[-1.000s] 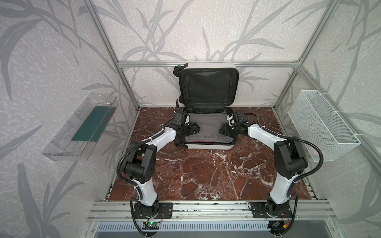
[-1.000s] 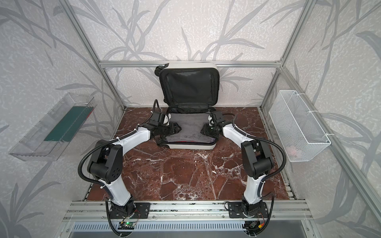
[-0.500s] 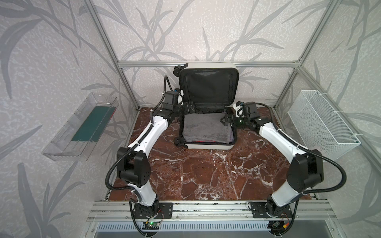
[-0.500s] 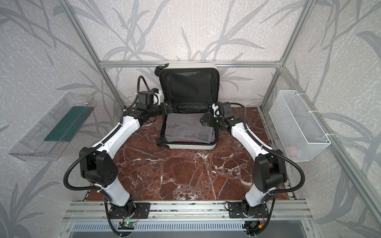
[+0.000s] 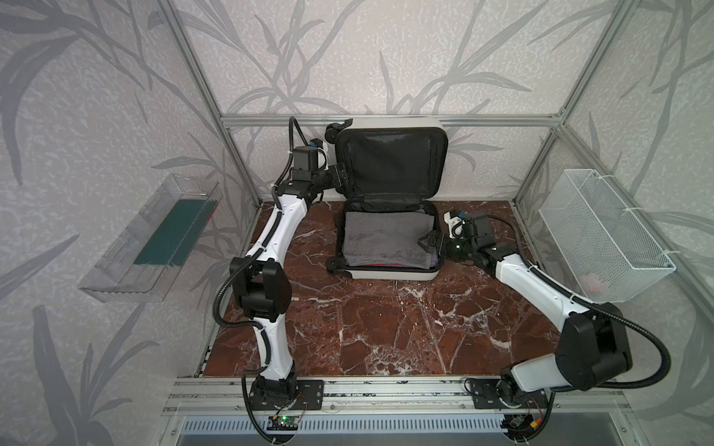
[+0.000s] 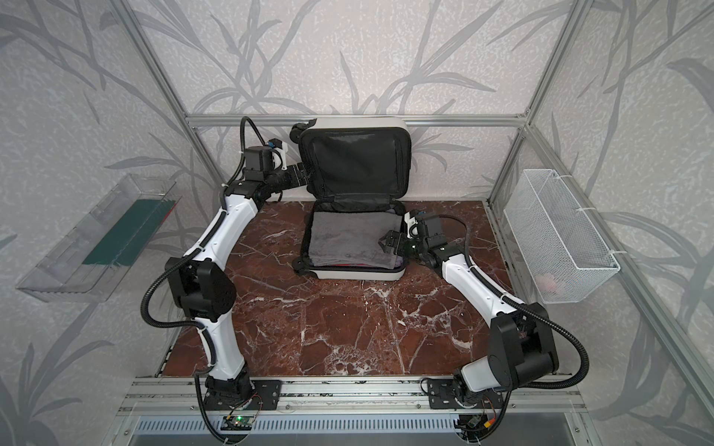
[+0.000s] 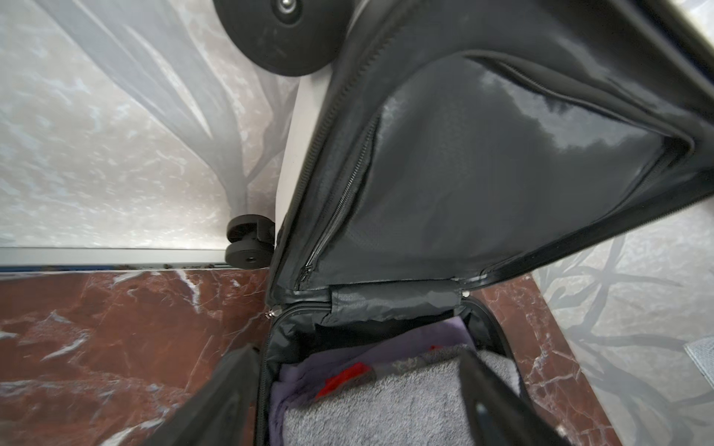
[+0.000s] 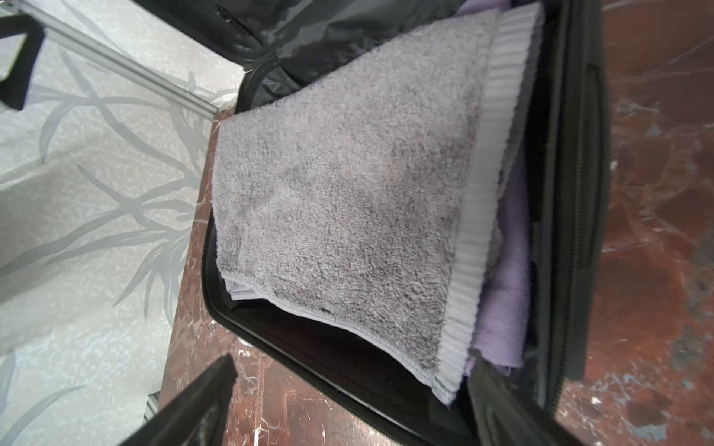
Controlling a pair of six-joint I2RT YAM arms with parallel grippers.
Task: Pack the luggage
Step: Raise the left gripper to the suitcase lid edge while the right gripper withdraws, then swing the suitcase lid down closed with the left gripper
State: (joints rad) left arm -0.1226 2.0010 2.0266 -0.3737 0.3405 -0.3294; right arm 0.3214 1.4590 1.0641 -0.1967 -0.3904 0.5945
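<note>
The luggage (image 5: 390,274) lies open at the back of the marble floor, its black-lined lid (image 5: 390,162) standing upright against the rear wall. A folded grey towel (image 5: 382,239) tops the base, over a purple garment (image 8: 506,309) and something red (image 7: 347,376). My left gripper (image 5: 340,179) is raised beside the lid's left edge, open and holding nothing. My right gripper (image 5: 427,243) hovers at the base's right rim, near the towel's front corner. It is open and empty, and the base's rim runs between its fingers (image 8: 193,405) in the right wrist view.
A clear plastic tray (image 5: 154,239) holding a dark green flat item hangs on the left wall. A white wire basket (image 5: 602,235) hangs on the right wall with a pale pink thing (image 5: 593,284) at its bottom. Metal frame posts stand at the back corners.
Both grippers lifted off the towel in the base. The left one rose to the lid's left edge. The right one drew back to the base's right rim.
</note>
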